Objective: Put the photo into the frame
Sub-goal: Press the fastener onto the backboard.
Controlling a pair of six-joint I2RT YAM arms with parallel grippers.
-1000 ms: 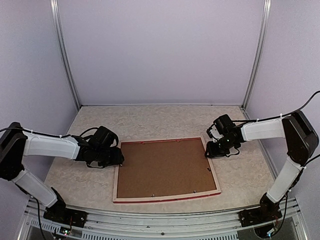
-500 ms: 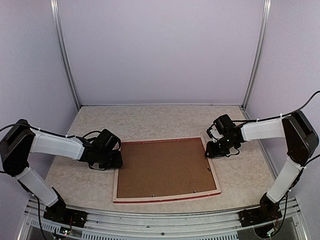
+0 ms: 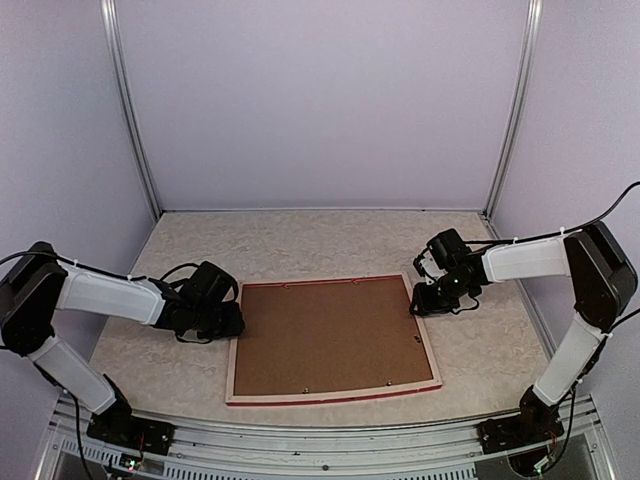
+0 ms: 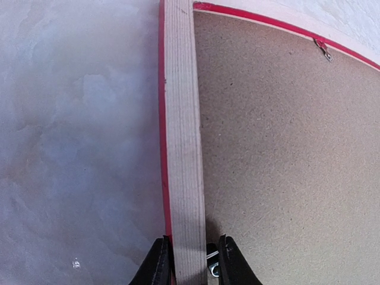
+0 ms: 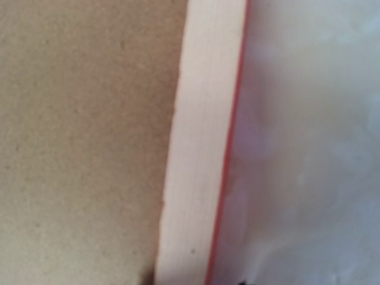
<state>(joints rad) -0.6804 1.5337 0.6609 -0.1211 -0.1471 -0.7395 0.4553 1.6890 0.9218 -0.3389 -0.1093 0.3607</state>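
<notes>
Frame [image 3: 330,393] lying face down near the middle of the bench [image 3: 300,245], red face underneath, pale wood rails up, brown backing board [image 3: 325,335] seated in the recess. Probably light and stiff, but wide enough to swing if lifted by one side only. Best taken across the narrow rails, on opposite sides together. Left end effector [image 3: 236,322] straddling the left rail, fingers close on either side; clamped or not, impossible to tell. Right end effector [image 3: 428,303] at the far right corner, grip likewise impossible to tell. Photo nowhere in sight.
</notes>
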